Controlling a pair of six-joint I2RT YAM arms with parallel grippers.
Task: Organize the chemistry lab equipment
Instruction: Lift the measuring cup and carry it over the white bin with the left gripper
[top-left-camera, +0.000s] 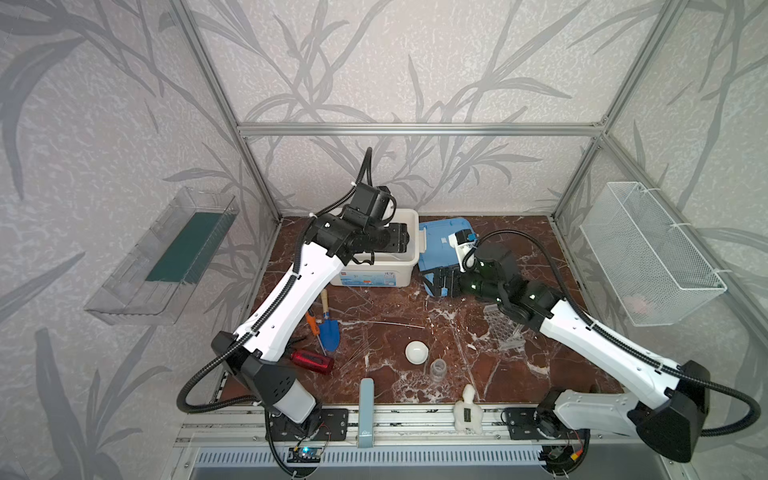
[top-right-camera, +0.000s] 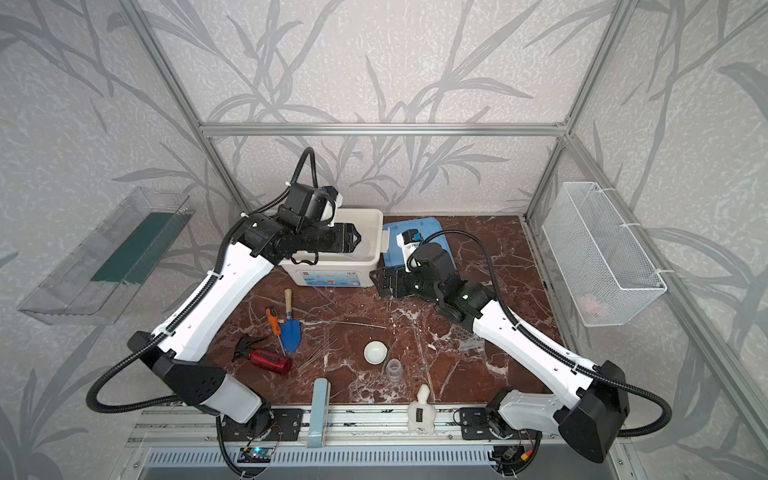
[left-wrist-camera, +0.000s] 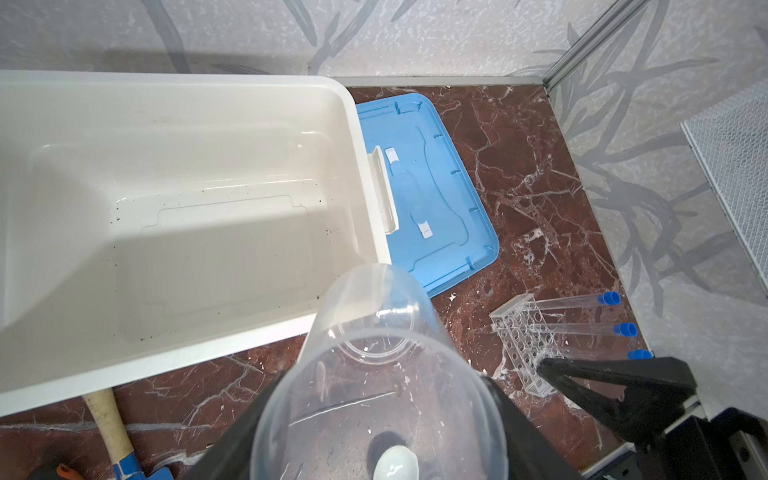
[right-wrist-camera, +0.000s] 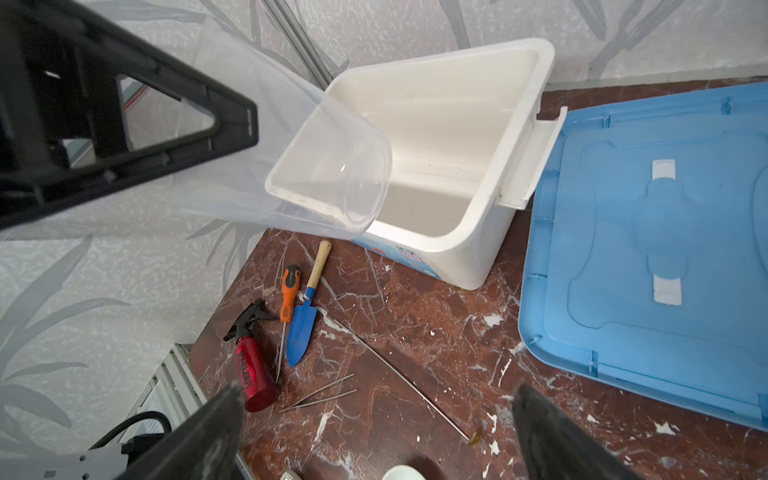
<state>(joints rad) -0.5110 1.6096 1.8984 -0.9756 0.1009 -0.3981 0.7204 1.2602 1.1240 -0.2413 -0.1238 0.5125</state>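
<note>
The left hand (top-left-camera: 402, 240) is clamped around a clear beaker (right-wrist-camera: 316, 178). It holds the beaker tilted in the air, with the base out over the rim of the open white bin (left-wrist-camera: 166, 83) just below that hand. The bin's floor shows scattered dark specks (left-wrist-camera: 232, 191).

The right hand (top-left-camera: 435, 283) is spread wide with nothing between its fingers. It hovers just beside the bin's end, near the blue lid (left-wrist-camera: 436, 187) lying flat on the tabletop (top-left-camera: 457, 374).

Behind the right hand, under its arm, the clear rack (left-wrist-camera: 523, 345) lies on its side with three blue-capped tubes (left-wrist-camera: 573, 300) threaded through it. Nearer the front sit a white dish (top-left-camera: 417, 351) and, just beside it, a small clear cup (top-left-camera: 438, 370). Thin metal tools (right-wrist-camera: 320, 395) lie loose on the tabletop below the right hand.

The wire basket (top-left-camera: 648, 257) on the wall past the right arm holds a pale object (top-left-camera: 636, 305) I cannot make out.
</note>
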